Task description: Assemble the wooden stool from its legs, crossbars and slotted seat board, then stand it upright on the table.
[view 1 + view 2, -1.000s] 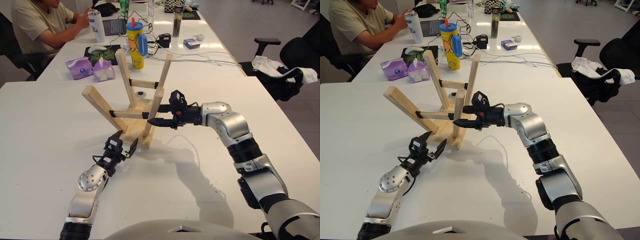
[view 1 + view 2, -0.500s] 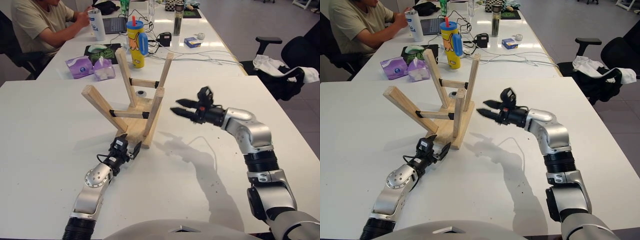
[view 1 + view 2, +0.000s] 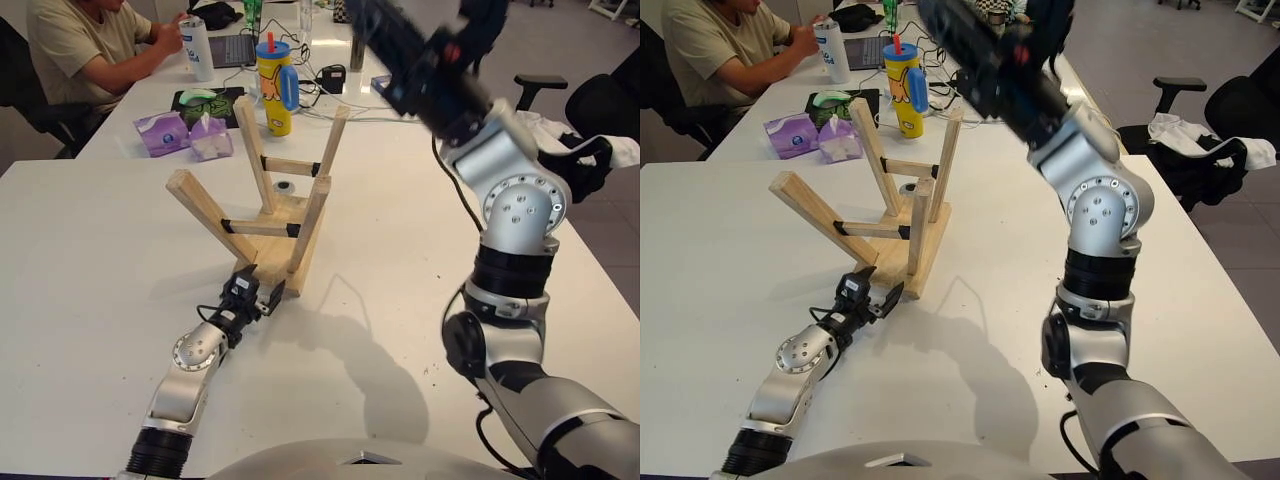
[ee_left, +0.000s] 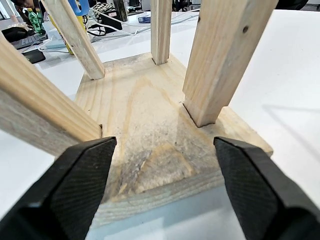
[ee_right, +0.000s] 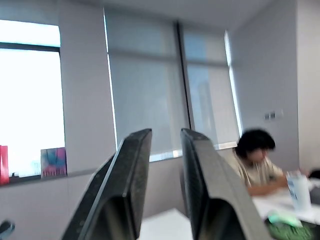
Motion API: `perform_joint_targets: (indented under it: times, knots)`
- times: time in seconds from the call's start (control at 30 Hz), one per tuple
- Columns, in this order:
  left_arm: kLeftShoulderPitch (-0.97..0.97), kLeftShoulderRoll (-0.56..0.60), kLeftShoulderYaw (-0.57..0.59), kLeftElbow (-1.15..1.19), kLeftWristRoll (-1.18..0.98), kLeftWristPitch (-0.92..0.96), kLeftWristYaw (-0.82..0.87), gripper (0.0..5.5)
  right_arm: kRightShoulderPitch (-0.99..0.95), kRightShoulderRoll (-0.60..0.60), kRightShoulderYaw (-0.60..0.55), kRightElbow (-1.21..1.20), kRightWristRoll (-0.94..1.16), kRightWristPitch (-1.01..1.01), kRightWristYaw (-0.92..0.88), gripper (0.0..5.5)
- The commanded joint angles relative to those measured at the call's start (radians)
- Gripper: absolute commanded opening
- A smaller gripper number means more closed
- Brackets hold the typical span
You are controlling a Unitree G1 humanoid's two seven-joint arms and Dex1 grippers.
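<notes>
Wooden stool (image 3: 268, 215) judged stiff, light; hold advised at seat board (image 4: 145, 110) edge, framed by spread left gripper (image 4: 164, 150); right gripper (image 5: 166, 145) slightly parted, empty.

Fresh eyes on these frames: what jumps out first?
The wooden stool lies tipped over mid-table, legs in the air. The left gripper sits open at the near edge of the seat board. The right gripper is raised high above the table, holding nothing.
</notes>
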Motion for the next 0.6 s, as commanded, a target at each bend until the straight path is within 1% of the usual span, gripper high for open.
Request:
perform_joint_targets:
  times: [0.03, 0.07, 0.13, 0.17, 0.2, 0.23, 0.3, 0.37, 0.5, 0.6]
  knots:
    - [0.042, 0.028, -0.02, 0.117, 0.061, 0.086, 0.016, 3.64, 0.143, 0.107, 0.161, -0.013, -0.034, 0.042, -0.069, 1.1]
    - [0.041, 0.025, -0.021, 0.119, 0.06, 0.087, 0.017, 3.64, 0.234, 0.113, 0.265, 0.039, -0.089, 0.09, -0.082, 1.1]
    - [0.036, 0.018, -0.026, 0.12, 0.057, 0.089, 0.023, 3.64, 0.395, 0.05, 0.519, 0.22, -0.308, 0.149, -0.14, 1.1]
    - [0.029, 0.014, -0.031, 0.124, 0.057, 0.089, 0.024, 3.64, 0.462, 0.02, 0.584, 0.288, -0.363, 0.171, -0.145, 1.1]
    - [0.021, 0.013, -0.036, 0.128, 0.057, 0.09, 0.022, 3.64, 0.506, -0.009, 0.615, 0.317, -0.422, 0.137, -0.153, 1.1]
    - [0.016, 0.014, -0.038, 0.134, 0.057, 0.091, 0.02, 3.64, 0.517, -0.007, 0.581, 0.296, -0.412, 0.121, -0.155, 1.1]
    - [0.025, 0.017, -0.034, 0.133, 0.055, 0.091, 0.024, 3.64, 0.453, 0.024, 0.48, 0.225, -0.354, 0.055, -0.14, 1.1]
    - [0.035, 0.016, -0.035, 0.141, 0.056, 0.089, 0.031, 3.64, 0.328, 0.043, 0.367, 0.166, -0.28, -0.006, -0.12, 1.1]
    - [0.03, 0.01, -0.042, 0.163, 0.056, 0.084, 0.042, 3.64, 0.117, 0.045, 0.209, 0.097, -0.143, -0.046, -0.078, 1.1]
    - [0.018, 0.006, -0.044, 0.182, 0.057, 0.079, 0.048, 3.64, -0.01, 0.041, 0.101, 0.075, -0.036, -0.056, -0.082, 1.1]
